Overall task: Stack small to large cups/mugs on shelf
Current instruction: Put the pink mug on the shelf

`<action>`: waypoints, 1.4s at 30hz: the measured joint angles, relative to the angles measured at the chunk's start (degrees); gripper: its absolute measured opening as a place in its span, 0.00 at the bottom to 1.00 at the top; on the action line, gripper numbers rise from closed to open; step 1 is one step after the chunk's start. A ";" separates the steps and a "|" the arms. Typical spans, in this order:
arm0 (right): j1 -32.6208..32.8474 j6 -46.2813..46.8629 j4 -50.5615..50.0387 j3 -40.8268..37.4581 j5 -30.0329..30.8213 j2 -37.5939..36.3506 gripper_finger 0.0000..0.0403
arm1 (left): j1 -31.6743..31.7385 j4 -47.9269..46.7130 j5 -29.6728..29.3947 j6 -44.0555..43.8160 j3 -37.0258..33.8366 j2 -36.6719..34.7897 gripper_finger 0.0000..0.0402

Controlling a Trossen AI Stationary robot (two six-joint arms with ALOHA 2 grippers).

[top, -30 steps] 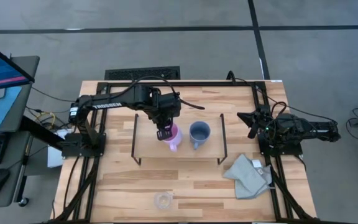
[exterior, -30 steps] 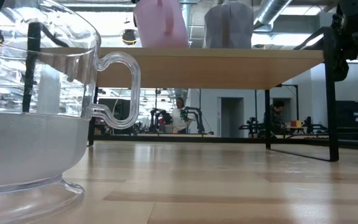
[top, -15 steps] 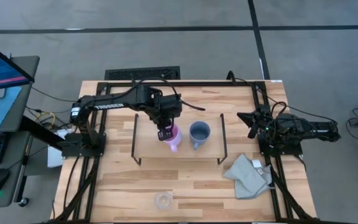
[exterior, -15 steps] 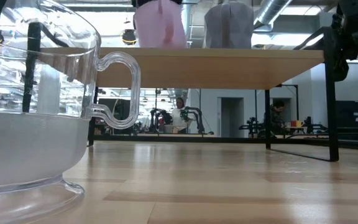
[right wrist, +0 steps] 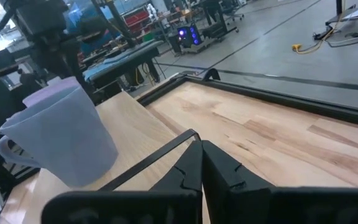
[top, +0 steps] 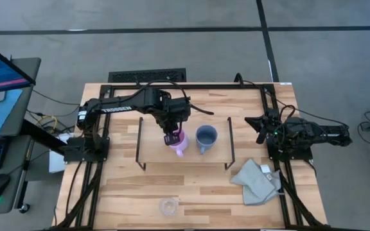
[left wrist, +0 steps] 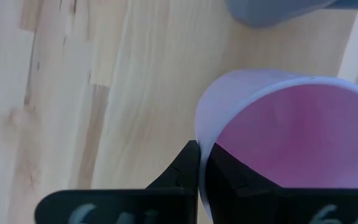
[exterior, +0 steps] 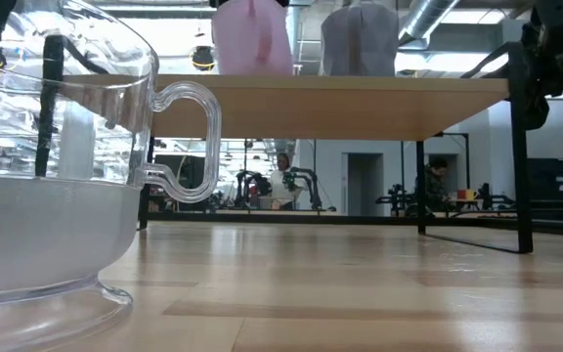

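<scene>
The pink-purple mug [top: 180, 144] stands upright on the shelf's wooden top [top: 156, 154], seen again in the low view as the pink mug [exterior: 252, 39]. My left gripper [top: 170, 136] reaches over the shelf and is shut on this mug. The blue-grey mug [top: 205, 136] stands beside it on the shelf, toward the table's right. The clear glass cup [top: 168, 206] sits on the table near its near edge and fills the left of the low view [exterior: 57, 166]. My right gripper [top: 260, 128] waits shut at the table's right side. My left gripper holds the pink mug by its rim [left wrist: 199, 127], on the side turned toward the table's far edge. One finger [left wrist: 229, 177] is inside the mug and the other [left wrist: 182, 171] is outside its wall. The fingers point down from above. The mug stays upright, its base at the shelf top [exterior: 330, 106].
A grey-green cloth [top: 257, 181] lies crumpled near the table's right near corner. The shelf's black wire legs [exterior: 523, 147] stand on the table. A monitor, keyboard and mouse sit on a desk to the left of the table. Bare shelf top lies left of the pink mug.
My left arm has edged slightly down, its gripper staying shut on the pink mug's rim. The mug remains upright at about the same spot on the shelf.
</scene>
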 joint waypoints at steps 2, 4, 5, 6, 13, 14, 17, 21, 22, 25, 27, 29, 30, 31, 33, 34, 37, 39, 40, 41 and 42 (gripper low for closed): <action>0.00 -0.80 -0.01 0.00 0.00 0.00 0.06 | 0.00 0.40 0.30 -0.04 0.00 -0.04 0.00; -0.04 -1.35 0.01 0.00 -0.02 0.00 0.06 | -0.02 0.50 0.34 -0.07 0.00 -0.04 0.00; -0.04 -1.36 0.00 0.00 0.00 0.00 0.05 | -0.02 0.46 0.35 -0.07 0.00 -0.04 0.00; -0.04 -1.36 -0.03 0.00 -0.02 0.00 0.05 | -0.02 0.48 0.35 -0.09 0.00 -0.04 0.00; -0.04 -1.39 -0.01 0.00 -0.02 0.00 0.06 | 0.00 0.46 0.03 -0.07 0.08 0.58 0.00; -0.04 -1.41 -0.01 0.00 -0.02 0.00 0.06 | 0.00 0.30 0.03 -0.05 0.06 0.90 0.00; -0.04 -1.43 -0.01 0.00 -0.02 0.00 0.06 | 0.00 -0.80 0.44 0.48 0.20 1.86 0.00; 0.01 -1.52 -0.42 0.00 -0.03 0.00 0.06 | 0.00 -0.37 1.92 1.52 0.33 2.67 0.00; 0.00 -1.52 -0.55 0.00 -0.04 0.00 0.06 | 0.01 -0.24 2.09 1.71 0.33 2.73 0.00; 0.02 -1.50 -0.64 0.00 -0.17 0.00 0.06 | 0.04 -0.04 1.95 1.69 0.27 2.80 0.01; 0.02 -1.52 -0.65 0.00 -0.20 0.00 0.06 | 0.22 0.09 1.95 2.03 0.63 2.91 0.03; 0.02 -1.52 -0.73 0.00 -0.20 0.00 0.06 | 0.31 0.20 1.53 2.46 1.38 3.29 0.06; 0.02 -1.52 -0.71 0.00 -0.20 0.00 0.06 | 0.29 0.42 1.48 2.57 1.56 3.38 0.07; 0.02 -1.52 -0.72 0.00 -0.20 -0.01 0.06 | 0.22 0.57 1.53 2.58 1.70 3.46 0.08; 0.02 -1.54 -0.92 0.00 -0.20 0.00 0.06 | 0.17 0.75 1.56 2.32 1.92 3.48 0.10; 0.02 -1.53 -0.92 0.00 -0.20 0.00 0.06 | 0.16 0.56 1.83 2.38 1.97 3.45 0.10; 0.02 -1.54 -1.49 0.00 -0.20 0.00 0.06 | 0.23 0.44 2.98 2.41 1.97 3.45 0.10; 0.02 -1.54 -1.52 0.00 -0.20 0.00 0.06 | 0.26 0.44 3.06 2.40 1.99 3.41 0.11; 0.02 -1.65 -1.54 0.00 -0.20 0.00 0.06 | 0.26 0.44 3.13 2.40 1.99 3.41 0.11; 0.02 -2.21 -1.54 0.00 -0.20 0.00 0.06 | 0.22 0.46 3.11 2.40 1.99 3.41 0.11; 0.02 -2.70 -1.56 0.00 -0.20 0.00 0.06 | 0.22 0.46 3.15 2.40 1.99 3.41 0.11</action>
